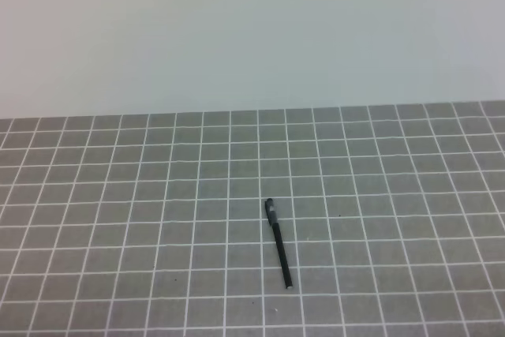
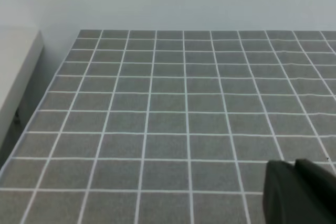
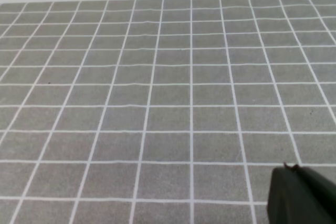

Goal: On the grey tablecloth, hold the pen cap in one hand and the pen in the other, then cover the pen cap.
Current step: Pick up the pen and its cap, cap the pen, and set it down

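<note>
Grey tablecloth (image 1: 142, 219) spread flat, white grid unbroken, far edge meeting a pale wall; in the left wrist view a left edge with a white ledge beside it. Wide bare cloth on every side, so plenty of room to come in from either flank.

Left gripper (image 2: 300, 191) showing only as a dark block in the lower right corner of its own view, closed, nothing visible in it. Right gripper (image 3: 300, 193) likewise a dark block low right in its view, closed and seemingly empty. Neither one visible from the high view, and no pen in either wrist view; judged parked back from the work, with opening needed before any grasp.

Pen (image 1: 281, 252) lying flat a little right of the middle, nearer the front edge than the far edge, slanted slightly with its small silvery tip toward the front. Well apart from every edge, so no risk of rolling off.

Pen cap (image 1: 269, 207) at the pen's far end, in line with it and touching or nearly so; impossible to tell whether pushed onto that end or merely lying against it. Tip bare, so capping judged not yet done. Closeness of the two pieces likely to crowd a grasp on the cap; pen's mid-shaft the freer spot.
</note>
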Tool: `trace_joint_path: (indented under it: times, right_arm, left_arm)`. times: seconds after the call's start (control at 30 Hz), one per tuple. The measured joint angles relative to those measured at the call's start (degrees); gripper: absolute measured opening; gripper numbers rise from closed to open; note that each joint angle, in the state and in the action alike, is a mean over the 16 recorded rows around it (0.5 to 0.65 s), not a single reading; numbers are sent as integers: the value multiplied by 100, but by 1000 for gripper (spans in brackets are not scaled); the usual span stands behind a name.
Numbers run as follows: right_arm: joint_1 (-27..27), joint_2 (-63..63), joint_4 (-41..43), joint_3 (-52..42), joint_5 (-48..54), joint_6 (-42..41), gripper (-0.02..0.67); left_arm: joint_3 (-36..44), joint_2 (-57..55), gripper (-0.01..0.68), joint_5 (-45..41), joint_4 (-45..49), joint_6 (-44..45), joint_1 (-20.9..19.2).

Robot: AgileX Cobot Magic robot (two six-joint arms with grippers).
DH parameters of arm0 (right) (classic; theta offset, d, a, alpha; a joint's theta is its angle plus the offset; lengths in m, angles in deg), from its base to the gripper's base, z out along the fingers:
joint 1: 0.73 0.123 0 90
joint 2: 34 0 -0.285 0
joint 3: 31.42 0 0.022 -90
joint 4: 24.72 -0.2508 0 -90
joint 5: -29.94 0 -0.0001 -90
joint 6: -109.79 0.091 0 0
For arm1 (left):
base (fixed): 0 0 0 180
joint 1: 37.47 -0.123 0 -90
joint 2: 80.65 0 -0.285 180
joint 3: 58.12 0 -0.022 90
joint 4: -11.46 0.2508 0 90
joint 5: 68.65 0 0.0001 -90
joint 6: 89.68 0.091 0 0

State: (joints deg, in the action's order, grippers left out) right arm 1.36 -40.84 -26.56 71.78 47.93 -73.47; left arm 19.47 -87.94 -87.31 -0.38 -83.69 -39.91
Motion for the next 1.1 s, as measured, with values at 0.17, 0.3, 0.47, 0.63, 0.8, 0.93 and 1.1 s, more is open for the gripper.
trace_joint_path:
  times: [0.17,0.3,0.47,0.63,0.8,0.93,1.1]
  right_arm:
    - [0,-3,0,0,0,0,5]
    - [0,-5,0,0,0,0,5]
    - [0,-6,0,0,0,0,5]
    - [0,-6,0,0,0,0,5]
    - [0,-6,1,0,0,0,5]
    - [0,-6,1,0,0,0,5]
    - [0,-6,2,0,0,0,5]
  left_arm:
    - [15,8,-1,23,60,-10,0]
    - [73,41,-1,64,112,-14,8]
    - [73,41,-1,64,145,-24,67]
    - [29,16,-1,34,145,-28,150]
    - [-15,-8,-1,5,143,-32,232]
    - [-29,-16,-1,-5,143,-33,268]
    - [-29,-16,-1,-5,143,-33,269]
